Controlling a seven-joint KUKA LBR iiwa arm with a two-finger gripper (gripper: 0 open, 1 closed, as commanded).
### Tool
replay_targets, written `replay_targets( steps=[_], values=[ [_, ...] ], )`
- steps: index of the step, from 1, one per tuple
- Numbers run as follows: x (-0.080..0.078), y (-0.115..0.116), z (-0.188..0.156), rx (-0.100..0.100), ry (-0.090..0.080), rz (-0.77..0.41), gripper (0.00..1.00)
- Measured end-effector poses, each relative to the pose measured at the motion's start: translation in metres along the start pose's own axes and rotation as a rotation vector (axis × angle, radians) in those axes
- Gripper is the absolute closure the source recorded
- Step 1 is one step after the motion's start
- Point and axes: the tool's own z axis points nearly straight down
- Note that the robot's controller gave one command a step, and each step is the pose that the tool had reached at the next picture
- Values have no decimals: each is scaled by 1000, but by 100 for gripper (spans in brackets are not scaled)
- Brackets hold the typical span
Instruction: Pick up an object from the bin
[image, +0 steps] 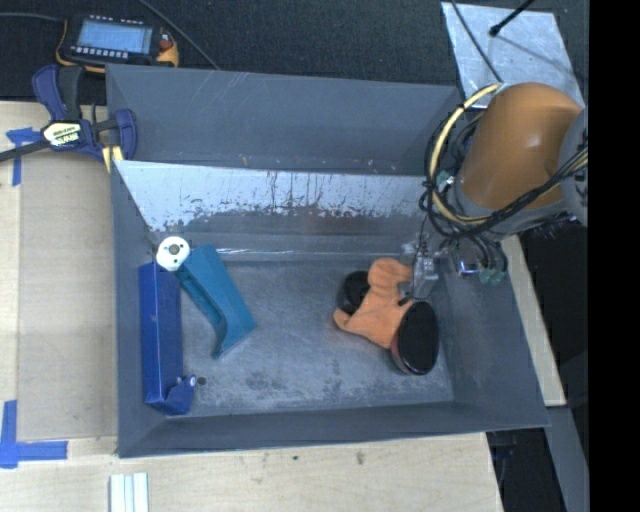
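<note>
Pincer (418, 281) hangs over the orange lump (374, 306) beside a black oval (418, 339) at the bin's (300, 125) right; whether it is clenched or released, I cannot tell.

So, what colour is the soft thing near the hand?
Orange, in the camera view; the soft thing lies against a black oval piece.

The one camera looks down on the grey metal bin (300, 125) from above and somewhat to one side. The bin's far wall shows as a broad face, its near wall as a narrow band. It stands near enough that the bin takes up most of the view. The arm's orange cover (520, 140) enters over the bin's right rim.
</note>
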Motion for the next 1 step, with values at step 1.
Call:
replay_targets(
  steps=[1],
  values=[
    [5,37,-55,4,-11,38,100]
  ],
)
